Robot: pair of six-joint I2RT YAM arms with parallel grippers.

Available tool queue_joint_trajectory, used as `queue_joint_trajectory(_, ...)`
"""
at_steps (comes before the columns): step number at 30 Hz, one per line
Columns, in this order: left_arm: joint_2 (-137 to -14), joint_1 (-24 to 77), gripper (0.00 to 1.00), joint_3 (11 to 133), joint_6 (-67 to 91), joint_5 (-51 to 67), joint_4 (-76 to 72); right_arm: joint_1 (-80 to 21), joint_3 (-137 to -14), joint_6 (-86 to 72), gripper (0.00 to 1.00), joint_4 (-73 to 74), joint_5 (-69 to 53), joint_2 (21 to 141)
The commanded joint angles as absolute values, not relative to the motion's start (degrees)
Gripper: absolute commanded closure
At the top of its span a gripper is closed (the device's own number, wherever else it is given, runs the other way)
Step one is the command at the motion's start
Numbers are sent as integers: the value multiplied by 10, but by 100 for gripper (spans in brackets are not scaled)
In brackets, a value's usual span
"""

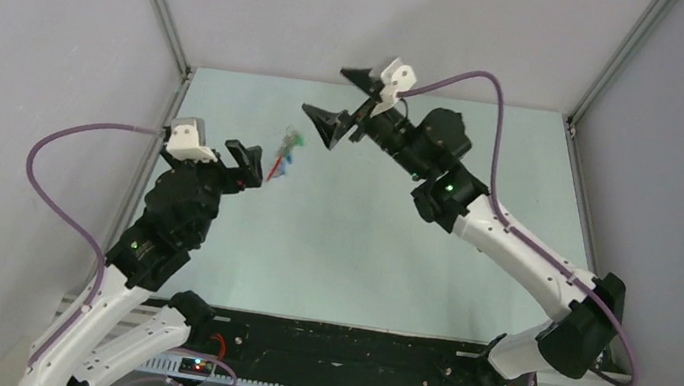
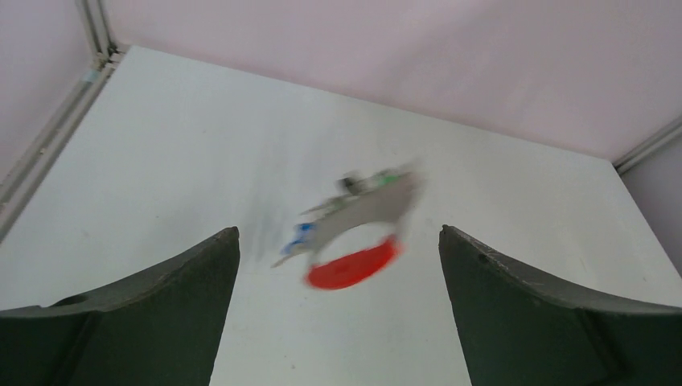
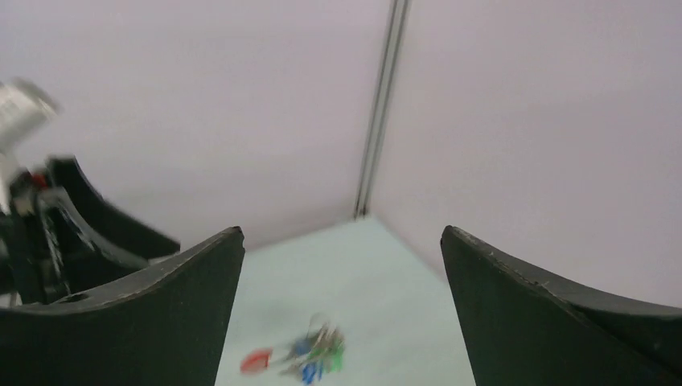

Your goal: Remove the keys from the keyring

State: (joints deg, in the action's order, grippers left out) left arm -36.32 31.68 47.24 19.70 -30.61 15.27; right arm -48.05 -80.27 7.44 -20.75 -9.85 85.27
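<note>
Left wrist view catches the keys [image 2: 366,201] as a smeared silver bunch with green and blue bits, joined to the red keyring [image 2: 351,268]. The bunch sits ahead of this claw's jaws, in the gap between them and touching neither. From above, the left claw [image 1: 246,167] and the right claw [image 1: 346,103] both stand spread wide with nothing in their grasp. They face each other with the bunch between them, over the far left part of the table [image 1: 381,249]. The blur shows that the bunch is off the surface, moving through the air. No key looks separated from the ring, and the right claw seems to have just let go of the bunch. The next move probably calls for one claw to pin the ring while the other pinches a single key, a fine grip on thin metal.
</note>
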Motion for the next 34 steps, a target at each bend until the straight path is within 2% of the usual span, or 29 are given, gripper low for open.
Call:
queue_joint_trajectory(1,-339,314,4,487,163,-337,175,-480,-841,82,1,-221,-131,822)
queue_joint_trajectory(11,-392,314,3,526,149,-259,221,-428,-676,74,1,-92,-27,674)
queue_joint_trajectory(17,-400,319,0,537,216,-319,220,-368,-569,23,1,-19,49,556)
queue_joint_trajectory(23,-362,328,0,526,217,-344,205,-325,-492,8,1,44,81,417)
queue_joint_trajectory(34,-340,328,0,505,194,-344,188,-309,-459,11,1,83,94,369)
